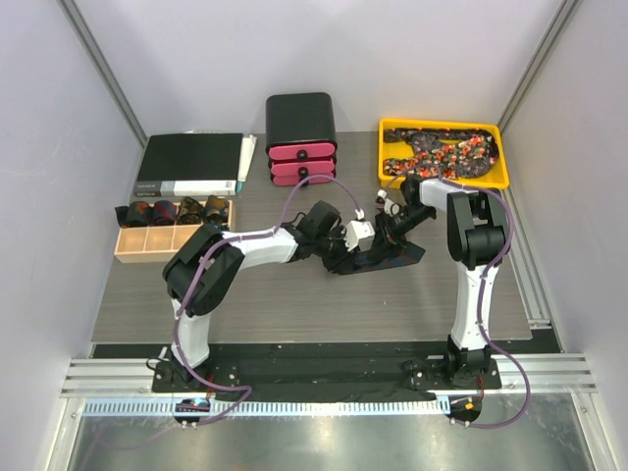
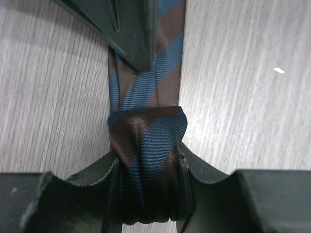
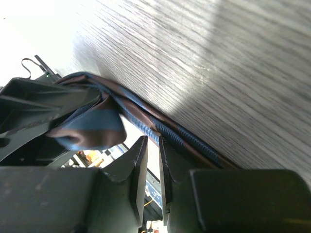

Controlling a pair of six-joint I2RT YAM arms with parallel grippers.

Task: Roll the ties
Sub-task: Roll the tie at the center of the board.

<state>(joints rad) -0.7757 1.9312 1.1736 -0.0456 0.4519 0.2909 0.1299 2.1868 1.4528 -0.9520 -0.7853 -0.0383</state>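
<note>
A brown tie with blue stripes (image 1: 400, 257) lies across the middle of the table. In the left wrist view my left gripper (image 2: 146, 167) is shut on the tie's rolled end (image 2: 146, 133), and the flat tie (image 2: 165, 82) runs away from it. My right gripper (image 2: 135, 46) comes in from the top with its tips resting on the flat part. In the right wrist view the right gripper (image 3: 153, 145) stands almost shut, a thin gap empty between the jaws, and the tie's edge (image 3: 182, 135) runs past its tips. From above, the two grippers (image 1: 365, 240) (image 1: 392, 231) are close together.
A yellow tray (image 1: 496, 177) at the back right holds speckled ties (image 1: 442, 152). A wooden box (image 1: 132, 252) at the left holds several rolled ties. A black and pink drawer unit (image 1: 301, 137) and a black flat box (image 1: 191, 165) stand at the back.
</note>
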